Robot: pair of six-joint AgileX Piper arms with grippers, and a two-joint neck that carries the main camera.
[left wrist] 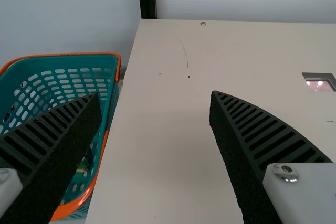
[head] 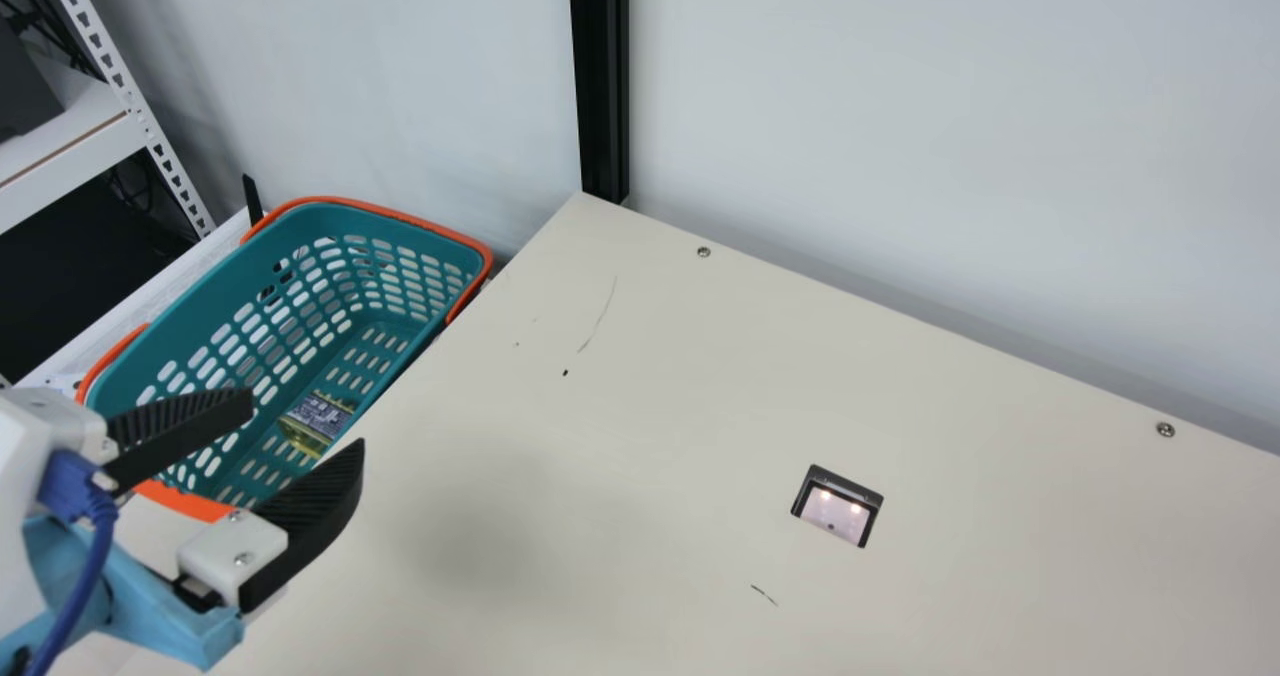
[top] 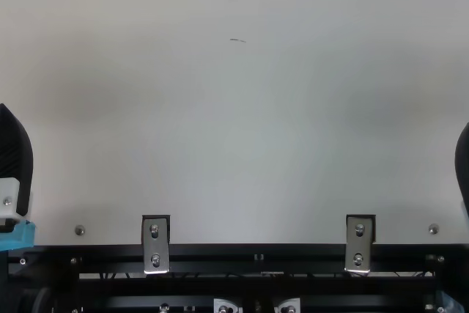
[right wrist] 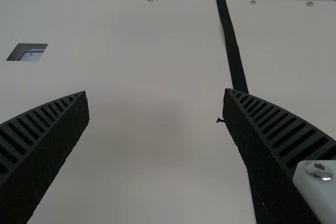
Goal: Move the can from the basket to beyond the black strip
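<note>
Gaping empty: left end effector (head: 306, 422), right end effector (top: 463, 166); main view shows can (head: 320, 414), right wrist view black strip (right wrist: 233, 56).

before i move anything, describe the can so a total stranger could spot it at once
Beside the cream table, at its left, stands a teal basket edged in orange. The can is on the basket's slotted floor, close to the table-side wall. Its yellow-gold surface and dark printed panel set it apart from the plain teal plastic.

Bright, soft light; faint, diffuse shadows on table (head: 650, 406); twin glints in inset panel (head: 832, 516).
</note>
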